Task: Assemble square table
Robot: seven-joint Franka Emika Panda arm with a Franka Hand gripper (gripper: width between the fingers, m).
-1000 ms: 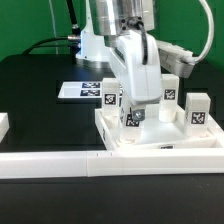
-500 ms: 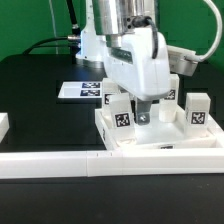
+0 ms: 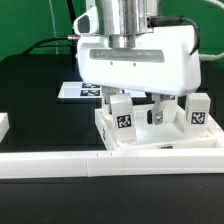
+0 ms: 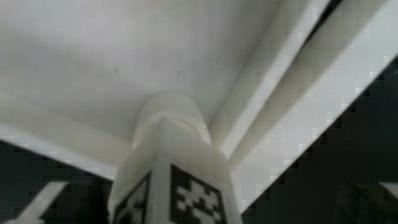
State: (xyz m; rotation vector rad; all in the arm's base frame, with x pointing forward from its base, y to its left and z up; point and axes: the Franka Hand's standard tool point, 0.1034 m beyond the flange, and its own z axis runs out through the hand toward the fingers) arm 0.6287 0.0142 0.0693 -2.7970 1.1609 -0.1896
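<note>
Loomed broadside over the square table top point(image 3: 160, 148), which lay on the black table point(image 3: 40, 100) against the white rail point(image 3: 60, 163): the gripper point(image 3: 153, 108). Stood upright on the top: tagged legs point(image 3: 122, 113). Stood in the lower middle of the wrist view: one leg point(image 4: 175, 160). Jaw state: open.

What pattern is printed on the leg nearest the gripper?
A black-and-white square tag on the white leg, clearest in the exterior view.
</note>
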